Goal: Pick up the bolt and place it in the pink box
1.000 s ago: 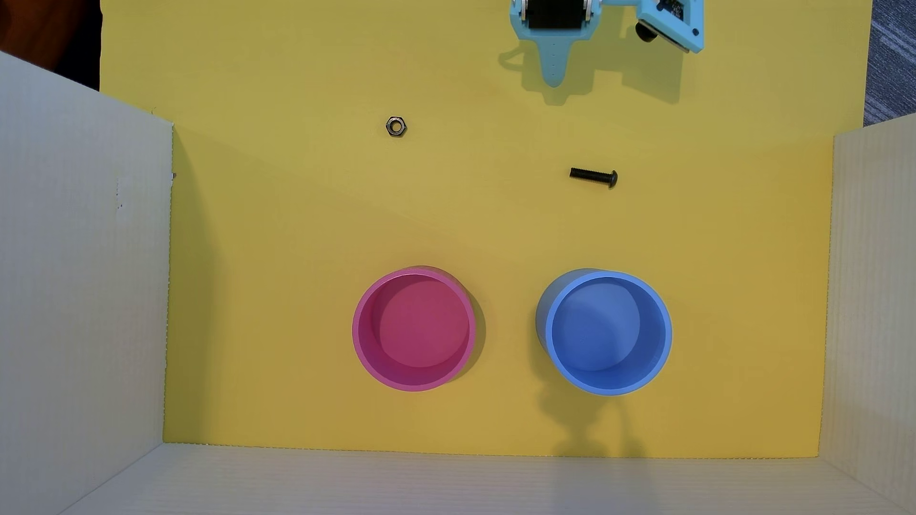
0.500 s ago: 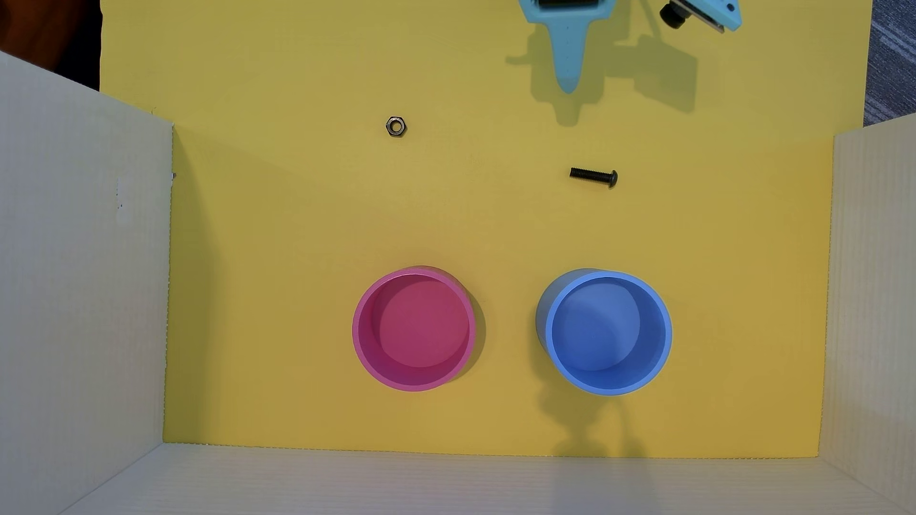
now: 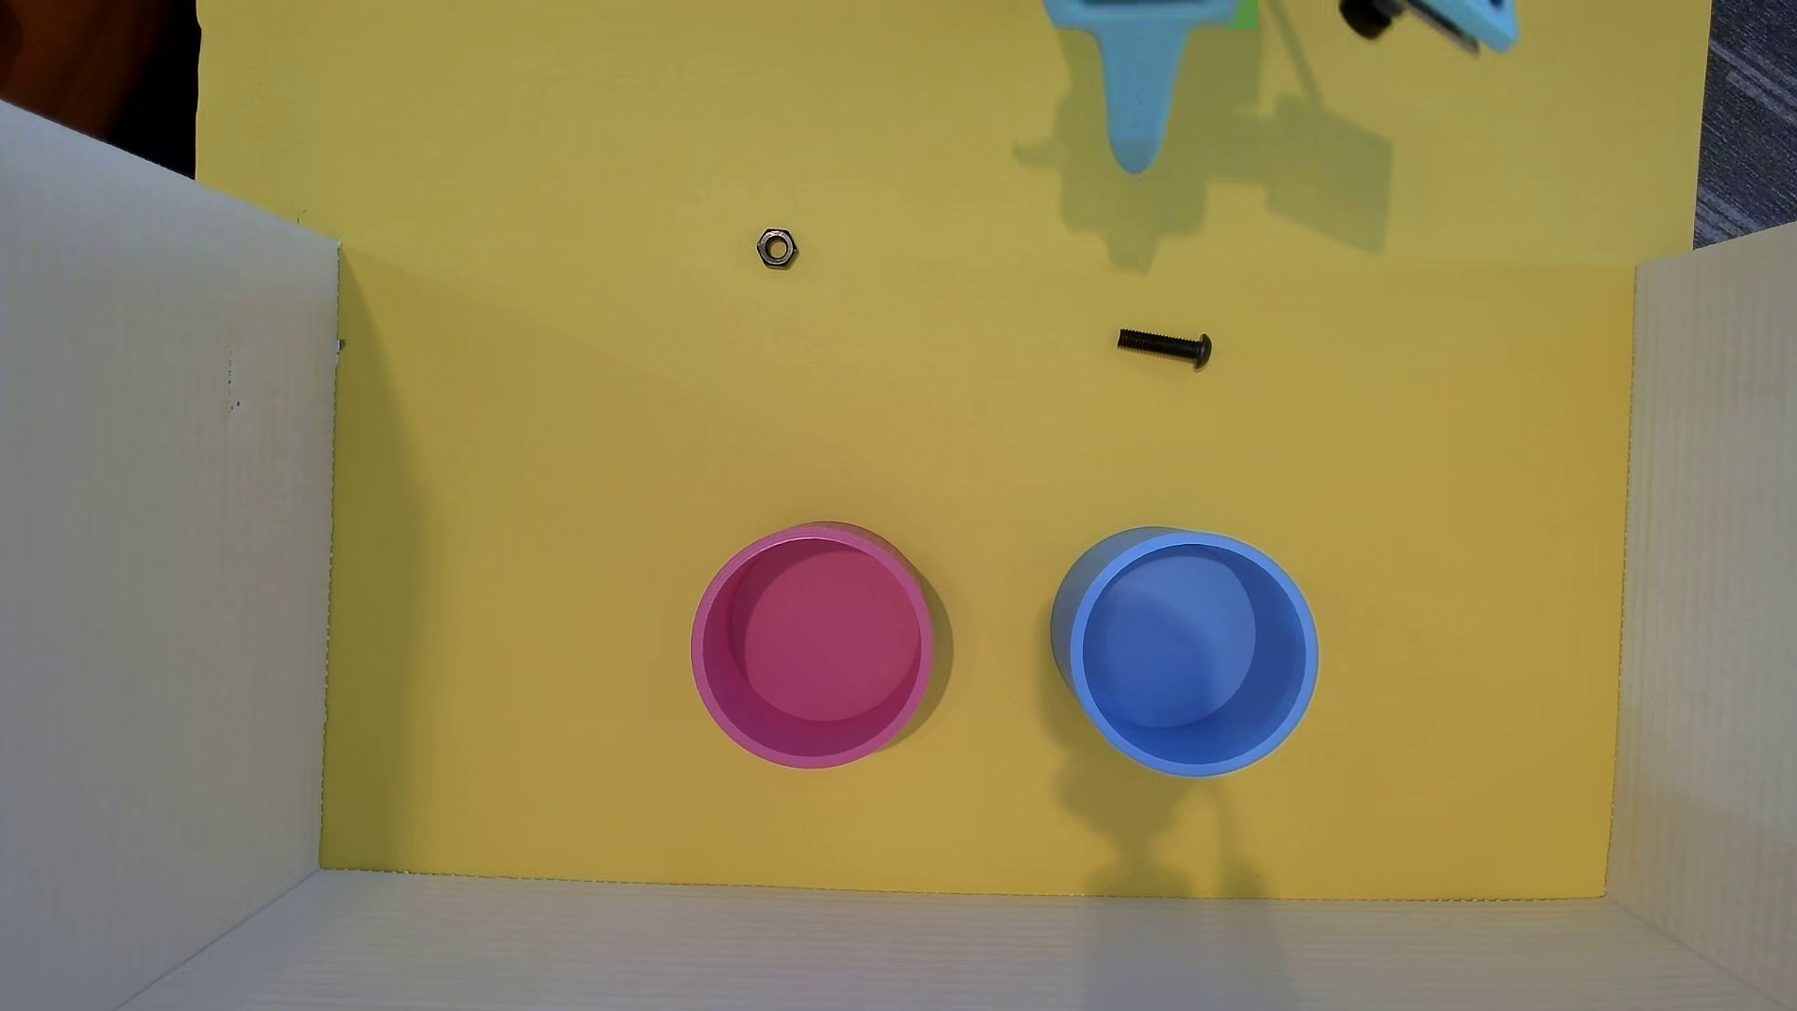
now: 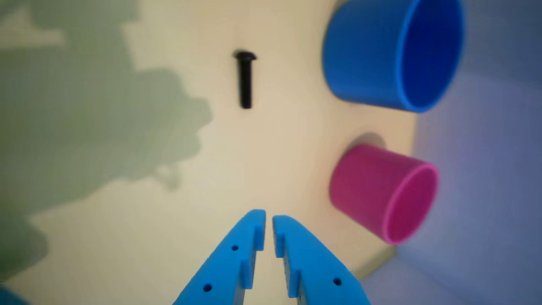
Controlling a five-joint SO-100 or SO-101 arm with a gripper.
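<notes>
The bolt point(image 3: 1165, 346) is small and black and lies flat on the yellow floor, head to the right in the overhead view. In the wrist view the bolt point(image 4: 245, 80) lies ahead of the fingers, head away. The pink box point(image 3: 702, 646) stands upright and empty at lower centre; it also shows in the wrist view point(image 4: 372, 190) at the right. My blue gripper point(image 3: 1136, 160) is at the top edge, above the bolt in the overhead view and apart from it. In the wrist view the gripper point(image 4: 269, 220) is shut and empty, with a thin slit between the tips.
A round blue container point(image 3: 1194, 651) stands right of the pink box, also in the wrist view point(image 4: 368, 55). A grey hex nut point(image 3: 777, 248) lies at the upper left. White corrugated walls point(image 3: 156, 583) enclose the yellow floor on the left, right and bottom.
</notes>
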